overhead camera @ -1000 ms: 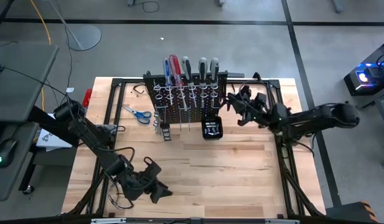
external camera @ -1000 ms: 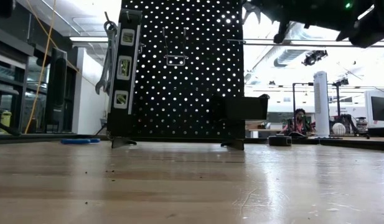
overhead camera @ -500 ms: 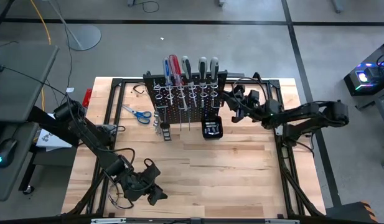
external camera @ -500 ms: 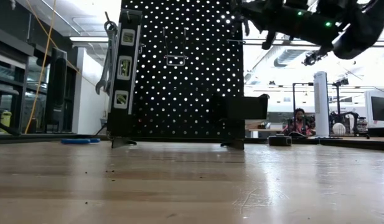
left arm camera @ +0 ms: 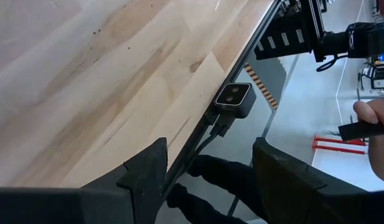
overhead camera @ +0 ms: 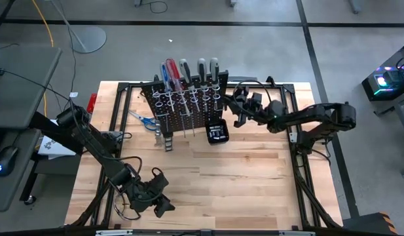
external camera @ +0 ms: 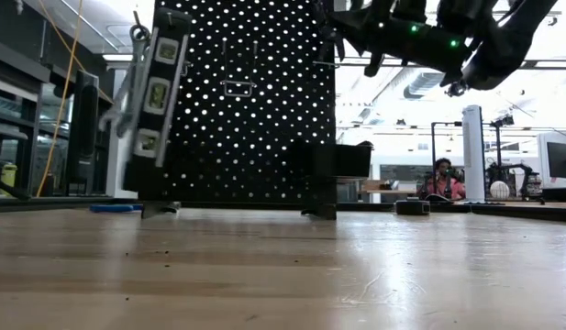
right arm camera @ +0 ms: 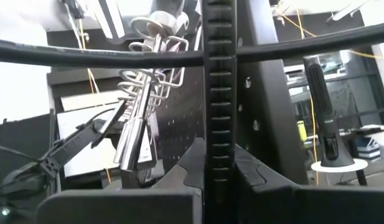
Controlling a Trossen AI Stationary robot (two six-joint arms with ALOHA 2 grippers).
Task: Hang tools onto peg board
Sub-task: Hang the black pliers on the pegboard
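The right tool (overhead camera: 236,107) pinches shut on the edge of the perforated black peg board (overhead camera: 182,108), which leans tilted at the far middle of the pale wooden bench (overhead camera: 241,177), screwdrivers (overhead camera: 188,69) ringed along its top. The left tool (overhead camera: 164,202) waits open at the near edge.

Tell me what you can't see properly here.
High view: the peg board partly hides the scissors.
High view: black box's contents too small.
Low view: the board's top is cut off, with the screwdrivers.
Right wrist view: the board's edge, gripped by the right tool, blocks the middle.
Left wrist view, beyond the left tool: a person's hand is cut off.
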